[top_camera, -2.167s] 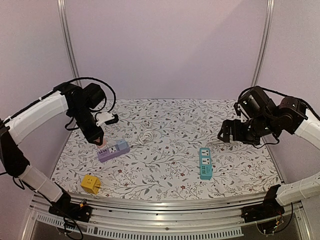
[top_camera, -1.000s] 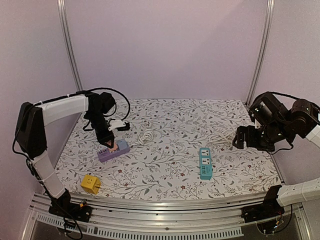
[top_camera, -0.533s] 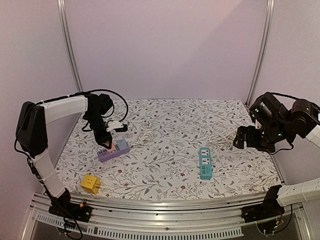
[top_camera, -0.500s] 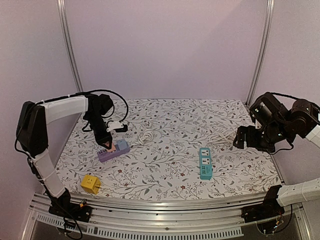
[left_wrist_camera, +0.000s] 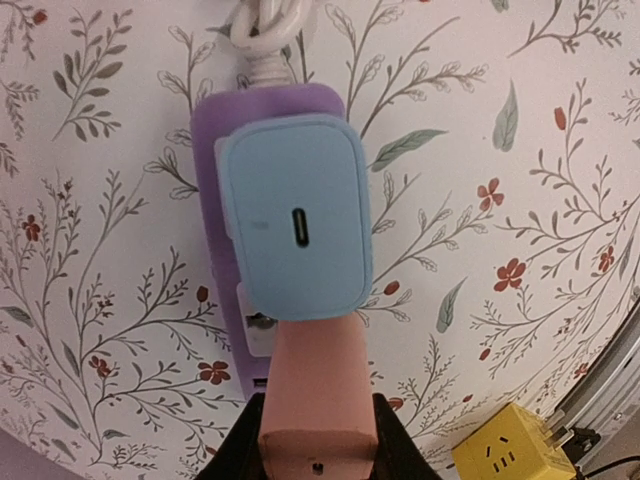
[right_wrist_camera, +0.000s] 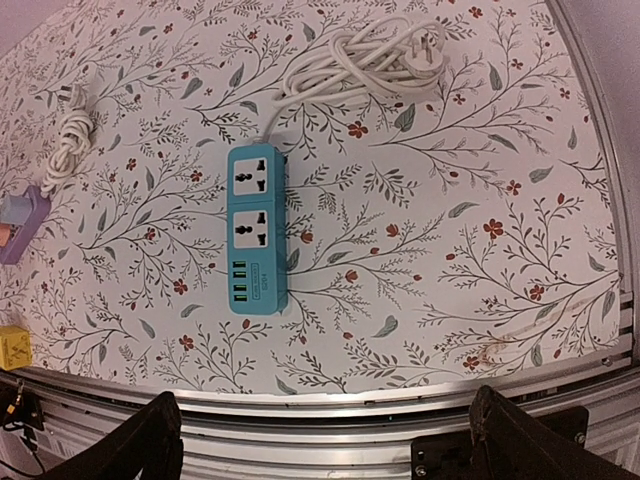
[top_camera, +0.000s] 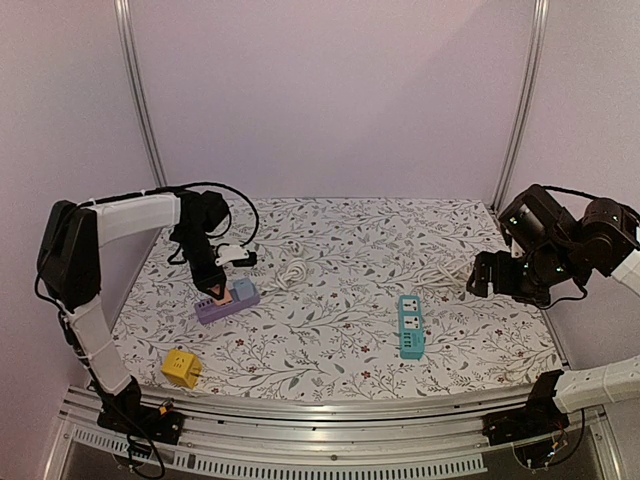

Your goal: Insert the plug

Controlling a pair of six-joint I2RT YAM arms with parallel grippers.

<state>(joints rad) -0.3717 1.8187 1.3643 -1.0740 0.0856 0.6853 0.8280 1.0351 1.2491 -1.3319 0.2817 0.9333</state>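
The pink plug (left_wrist_camera: 318,385) has come down: a couple of seconds ago I held it in the air above the purple power strip (left_wrist_camera: 213,250), and now it sits low on the strip's face, its front end right against the blue adapter (left_wrist_camera: 297,228) that already fills the next socket. My left claw (left_wrist_camera: 318,455) is clamped on the pink plug from both sides, dark fingers (left_wrist_camera: 243,455) hugging its rear end. In the last half second it has hardly shifted, so I judge the approach is over and this is the pressing-in stage. The pins are hidden under the plug body, so I cannot tell whether they are fully home. If they are, what remains is to let go and lift clear; if not, a firmer push straight down, keeping clear of the blue adapter.

The strip lies near the left of the worktop (top_camera: 340,340), with the yellow cube socket (left_wrist_camera: 500,448) nearer the front edge. My right claw (right_wrist_camera: 330,440) hangs wide apart and empty above the teal power strip (right_wrist_camera: 257,228), unmoved this last second
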